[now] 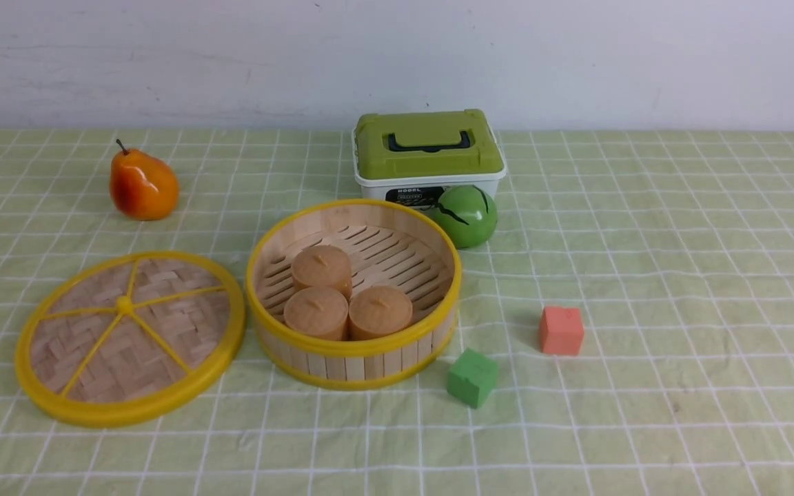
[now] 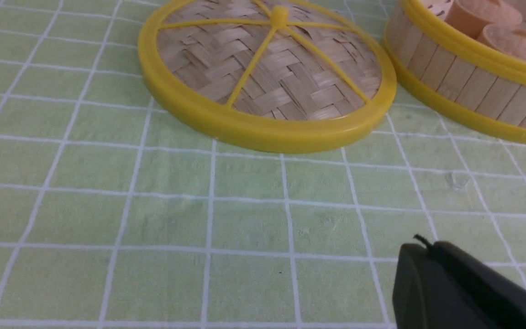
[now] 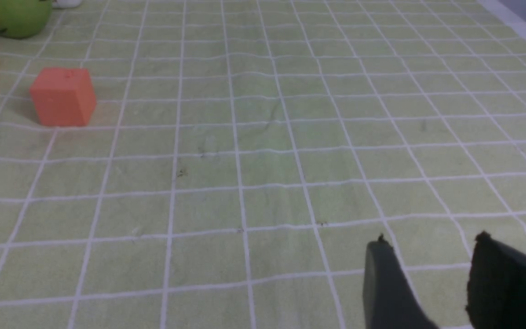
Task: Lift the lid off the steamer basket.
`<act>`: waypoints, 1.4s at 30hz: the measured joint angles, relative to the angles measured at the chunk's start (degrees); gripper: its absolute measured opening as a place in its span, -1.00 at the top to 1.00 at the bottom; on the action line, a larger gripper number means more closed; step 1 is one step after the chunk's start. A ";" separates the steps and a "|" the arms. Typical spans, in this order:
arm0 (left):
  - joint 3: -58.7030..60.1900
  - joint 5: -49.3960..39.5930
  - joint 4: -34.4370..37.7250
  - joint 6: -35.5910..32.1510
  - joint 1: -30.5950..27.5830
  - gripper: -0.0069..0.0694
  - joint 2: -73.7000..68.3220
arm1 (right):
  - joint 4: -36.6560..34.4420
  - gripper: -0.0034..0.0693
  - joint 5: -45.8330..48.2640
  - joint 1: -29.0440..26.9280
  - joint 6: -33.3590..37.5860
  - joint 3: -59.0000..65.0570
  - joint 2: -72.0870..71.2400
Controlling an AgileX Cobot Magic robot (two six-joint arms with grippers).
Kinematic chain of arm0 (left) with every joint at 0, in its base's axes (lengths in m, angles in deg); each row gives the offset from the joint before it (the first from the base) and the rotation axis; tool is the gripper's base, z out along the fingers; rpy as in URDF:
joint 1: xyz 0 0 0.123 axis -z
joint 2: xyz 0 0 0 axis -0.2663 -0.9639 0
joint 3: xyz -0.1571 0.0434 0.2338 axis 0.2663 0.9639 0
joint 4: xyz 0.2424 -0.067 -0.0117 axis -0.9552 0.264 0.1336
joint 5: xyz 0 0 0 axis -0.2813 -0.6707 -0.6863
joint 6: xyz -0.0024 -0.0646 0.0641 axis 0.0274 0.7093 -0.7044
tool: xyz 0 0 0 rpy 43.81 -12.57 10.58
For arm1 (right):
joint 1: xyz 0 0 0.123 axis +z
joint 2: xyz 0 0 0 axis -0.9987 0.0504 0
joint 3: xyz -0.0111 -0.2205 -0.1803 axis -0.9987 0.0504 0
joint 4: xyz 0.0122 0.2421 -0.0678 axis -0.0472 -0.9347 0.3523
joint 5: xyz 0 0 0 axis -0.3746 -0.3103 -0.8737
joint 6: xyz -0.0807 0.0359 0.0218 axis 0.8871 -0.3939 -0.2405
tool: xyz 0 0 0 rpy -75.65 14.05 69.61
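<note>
1. From the front view we get the whole spread: the lid lies flat on the green checked cloth, just left of the steamer basket and barely apart from it. The basket is uncovered, with three tan buns sitting inside. Neither of our arms shows up here.
2. Only this view gives us the pear at the far left, the white box with green lid behind the basket, and the green cube in front of it.
3. Our left wrist view shows the lid's weave up close, plus a slice of basket wall. The left gripper is just one dark finger in the corner, but its fingers are together, with nothing between them. The lid sits well ahead of it, no contact.
4. Our right wrist view has the right gripper with fingers parted, nothing between them, over bare cloth. The orange cube and green ball sit far off from it; lid not visible there.
</note>
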 joint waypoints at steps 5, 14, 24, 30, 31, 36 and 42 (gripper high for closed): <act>0.00 0.00 0.19 -1.05 0.04 0.85 0.00 | 0.00 0.24 0.00 0.00 0.00 0.00 0.00; 0.00 0.00 0.19 -1.30 0.04 0.85 0.00 | 0.00 0.24 0.00 0.00 0.00 0.00 0.00; 0.00 0.00 0.19 -1.30 0.04 0.85 0.00 | 0.00 0.24 0.00 0.00 0.00 0.00 0.00; 0.00 0.00 0.19 -1.30 0.04 0.84 0.00 | 0.00 0.24 0.00 0.00 0.00 0.00 0.00; 0.00 0.00 0.19 -1.30 0.04 0.84 0.00 | 0.00 0.24 0.00 0.00 0.00 0.00 0.00; 0.00 0.00 0.24 -1.30 0.04 0.82 0.00 | 0.00 0.24 0.00 0.00 0.00 0.00 0.00; 0.00 -0.04 0.24 -1.30 0.04 0.81 0.00 | 0.00 0.24 0.00 0.00 0.00 0.00 0.00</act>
